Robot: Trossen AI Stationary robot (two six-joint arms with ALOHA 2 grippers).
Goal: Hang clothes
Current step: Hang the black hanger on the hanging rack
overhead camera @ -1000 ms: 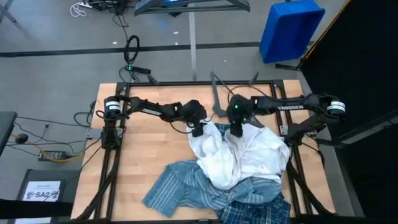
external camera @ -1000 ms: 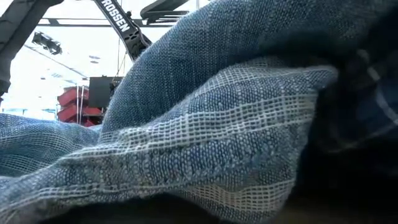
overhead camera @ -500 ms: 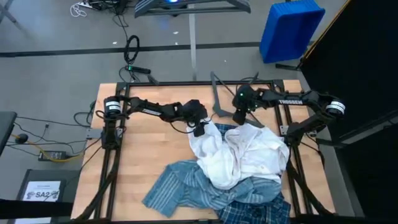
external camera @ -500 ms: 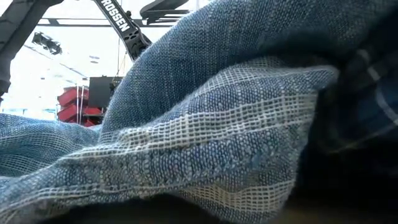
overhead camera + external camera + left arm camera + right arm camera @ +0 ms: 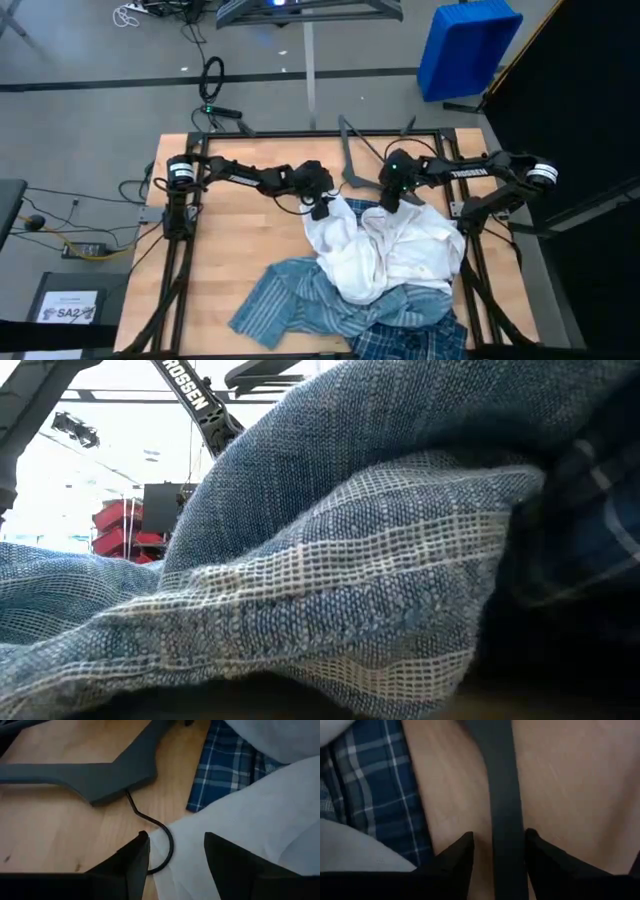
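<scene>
A white shirt (image 5: 385,250) lies heaped at the table's middle right, on top of a light striped shirt (image 5: 290,300) and a plaid shirt (image 5: 410,340). The striped cloth (image 5: 350,560) fills the low view. My left gripper (image 5: 322,208) is open at the white shirt's far left edge (image 5: 240,820), beside a dark grey hanger (image 5: 85,775) that lies flat with its wire hook (image 5: 160,830) at the cloth. My right gripper (image 5: 390,198) is open above a hanger arm (image 5: 502,785), one finger on each side of it, with plaid cloth (image 5: 370,785) beside it. My left gripper (image 5: 175,857) has its open fingers on either side of the white shirt's edge (image 5: 187,845), coming from above. I cannot tell whether they touch the cloth.
Dark grey hangers (image 5: 347,160) lie on the wood near the far edge. Bare table (image 5: 230,240) stretches to the left of the shirts. A blue bin (image 5: 465,45) stands on the floor beyond the table. Black frame rails (image 5: 175,270) run along both sides.
My right gripper has left the white shirt's far part and gone toward the table's far edge and a little right. It now stands over the hanger arm. My left gripper and the shirts have kept still.
</scene>
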